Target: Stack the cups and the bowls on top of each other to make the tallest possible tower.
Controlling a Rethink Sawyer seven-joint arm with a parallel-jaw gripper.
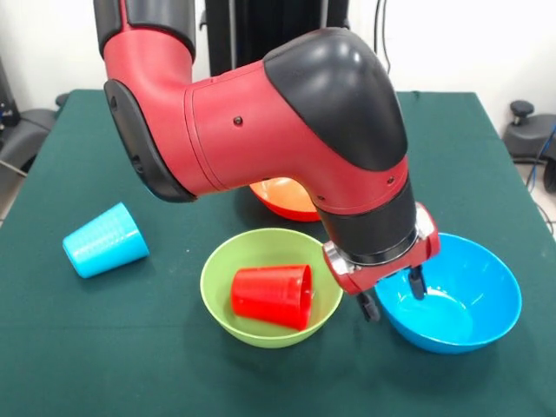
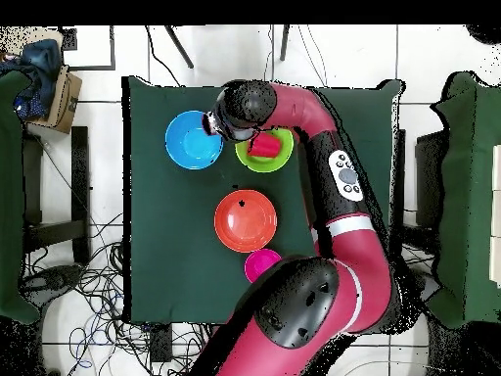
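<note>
Bowls: the blue bowl (image 1: 452,295) sits on the counter (image 1: 87,347) beside the lime green bowl (image 1: 265,326), which cradles a red cup (image 1: 271,295) on its side. The pincer (image 1: 393,295), parted and empty, straddles the blue bowl's rim, apparently to grasp it.

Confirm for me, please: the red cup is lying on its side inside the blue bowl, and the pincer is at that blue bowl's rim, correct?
Not quite. The red cup lies on its side inside the lime green bowl, not the blue bowl; the front view shows this clearly. The rest holds: the pincer is at the blue bowl's rim, on the side nearest the green one.
</note>
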